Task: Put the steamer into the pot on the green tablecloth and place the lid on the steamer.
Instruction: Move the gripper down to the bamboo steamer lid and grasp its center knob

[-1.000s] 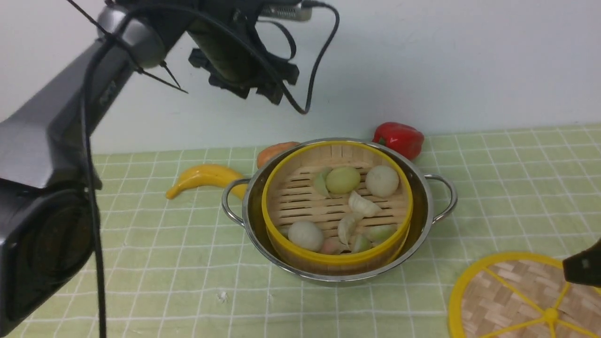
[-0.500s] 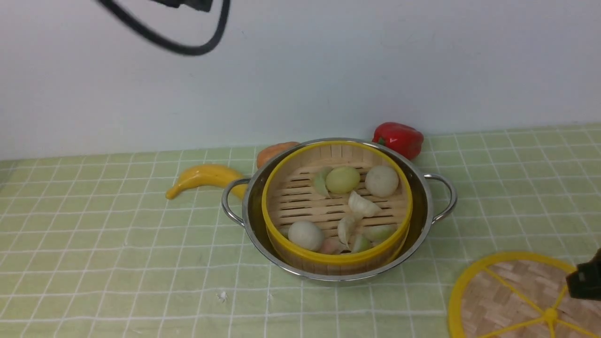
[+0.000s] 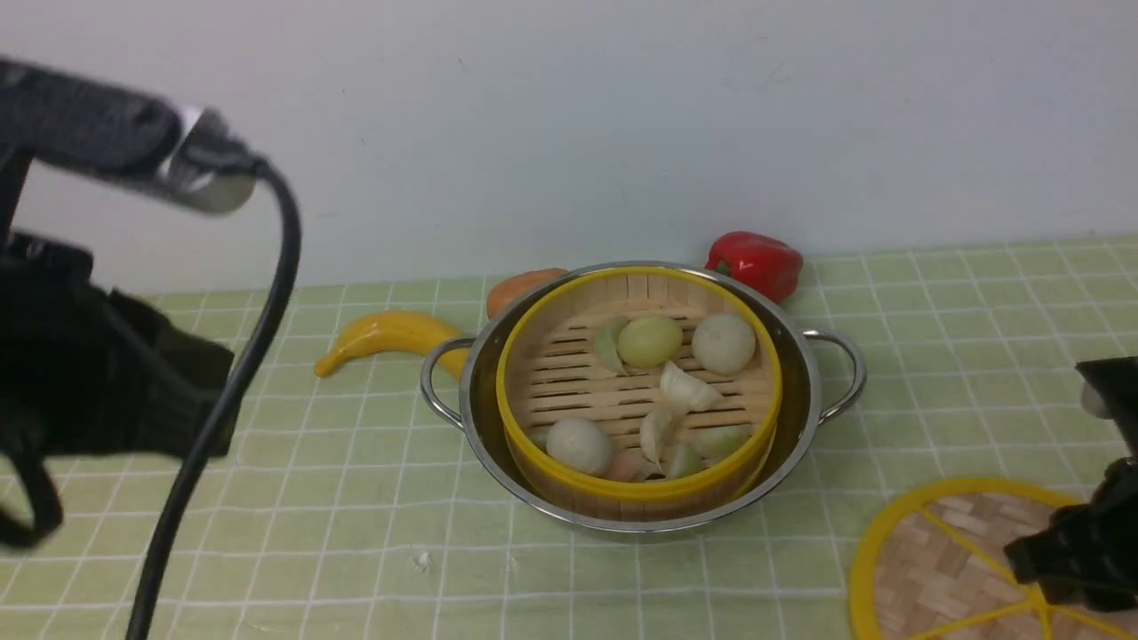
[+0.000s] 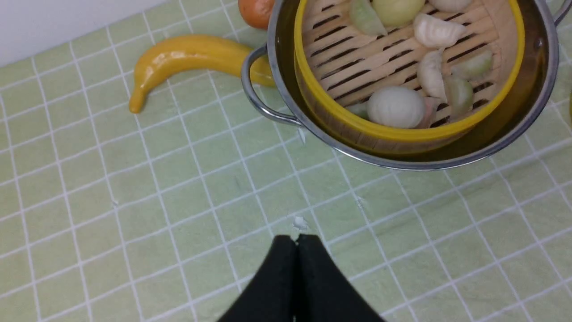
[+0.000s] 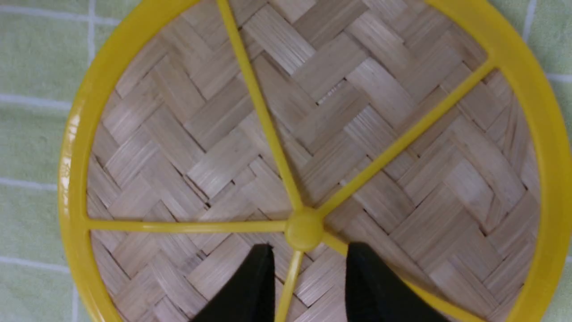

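Bamboo lid spoke between right tool tips: wrist view only.

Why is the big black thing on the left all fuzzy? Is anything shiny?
Front view: the left arm is smeared, probably near the lens; the pot looks sharp. Left wrist view: white glare on the banana. Right wrist view: the lid glints along its yellow rim.

The bulky black left arm fills the left edge of the front view, a thick black cable trailing from its silver-capped link. Its black left gripper points slantwise down, the two tapered fingers pressed together with the tips touching and nothing between them. The black right arm shows at the lower right edge. Its black right gripper has its fingers parted.
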Robot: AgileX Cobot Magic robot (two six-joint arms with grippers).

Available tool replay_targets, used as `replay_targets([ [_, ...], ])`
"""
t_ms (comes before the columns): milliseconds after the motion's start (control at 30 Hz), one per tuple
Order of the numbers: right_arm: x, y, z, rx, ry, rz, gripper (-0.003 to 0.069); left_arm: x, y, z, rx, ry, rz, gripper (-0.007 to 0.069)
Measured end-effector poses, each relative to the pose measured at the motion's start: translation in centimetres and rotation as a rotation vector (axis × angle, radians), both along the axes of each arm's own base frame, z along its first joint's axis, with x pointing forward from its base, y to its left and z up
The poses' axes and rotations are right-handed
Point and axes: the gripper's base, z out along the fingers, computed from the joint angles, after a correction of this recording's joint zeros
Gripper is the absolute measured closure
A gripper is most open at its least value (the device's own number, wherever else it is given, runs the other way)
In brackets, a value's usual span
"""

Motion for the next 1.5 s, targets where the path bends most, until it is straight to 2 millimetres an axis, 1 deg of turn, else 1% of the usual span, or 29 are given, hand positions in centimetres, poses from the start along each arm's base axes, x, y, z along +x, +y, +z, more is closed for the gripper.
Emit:
replay_targets([
  [67,0.0,0.0,0.0,-0.001,-0.003,-0.004,0.0415,-1.5,0.3,-1.6,-0.045,-0.038,-0.001,0.0648],
  [233,0.2,0.0,0.0,-0.001,-0.017,-0.002,0.0415,-4.3,0.7,-4.8,-0.116,-0.046,-0.004,0.0646],
  [300,0.2,0.0,-0.1,-0.003,-0.015,0.004,0.0415,-4.7,0.8,-5.5,-0.121,-0.033,-0.004,0.0646],
  [333,0.2,0.0,-0.1,-0.004,-0.012,0.008,0.0415,-5.2,0.9,-6.3,-0.124,-0.024,-0.004,0.0646],
  [467,0.4,0.1,-0.7,-0.006,0.008,0.008,0.0415,-5.7,1.0,-7.5,-0.133,0.006,-0.004,0.0645],
  [567,0.6,0.1,-1.2,-0.005,0.028,0.005,0.0415,-5.7,0.9,-7.6,-0.138,0.011,-0.004,0.0643],
  [600,0.8,0.2,-1.6,0.000,0.045,0.002,0.0415,-5.7,0.9,-7.6,-0.139,0.012,-0.004,0.0643],
  [767,1.0,0.5,-2.3,0.025,0.065,0.010,0.0427,-5.7,0.9,-7.6,-0.140,0.011,-0.005,0.0643],
  [833,1.1,0.6,-2.5,0.027,0.074,0.014,0.0468,-5.7,0.9,-7.6,-0.140,0.011,-0.005,0.0643],
  [867,1.1,0.6,-2.6,0.026,0.077,0.015,0.0503,-5.7,0.9,-7.6,-0.140,0.011,-0.005,0.0643],
  [900,1.1,0.6,-2.6,0.026,0.078,0.015,0.0513,-5.7,0.9,-7.6,-0.140,0.011,-0.005,0.0643],
  [1100,1.2,0.5,-2.5,0.015,0.089,0.026,0.0522,-5.7,0.9,-7.6,-0.140,0.012,-0.005,0.0643],
  [1233,1.3,0.4,-1.6,-0.020,0.142,0.051,0.0522,-5.7,0.9,-7.6,-0.140,0.012,-0.005,0.0641],
  [1267,1.4,0.3,-1.0,-0.033,0.152,0.060,0.0522,-5.7,0.9,-7.6,-0.140,0.012,-0.005,0.0639],
  [1333,1.9,0.2,1.1,-0.057,0.170,0.073,0.0522,-5.7,0.9,-7.6,-0.140,0.012,-0.005,0.0634],
  [1367,2.2,0.3,2.7,-0.061,0.163,0.075,0.0522,-5.7,0.9,-7.6,-0.140,0.012,-0.005,0.0633],
  [1400,2.3,0.3,2.9,-0.062,0.164,0.075,0.0522,-5.7,0.9,-7.6,-0.140,0.012,-0.005,0.0633],
  [1433,2.6,0.3,4.7,-0.061,0.153,0.075,0.0522,-5.7,0.9,-7.6,-0.140,0.012,-0.005,0.0633],
  [1500,3.3,0.4,7.0,-0.053,0.098,0.074,0.0522,-5.7,0.9,-7.6,-0.140,0.012,-0.005,0.0633],
])
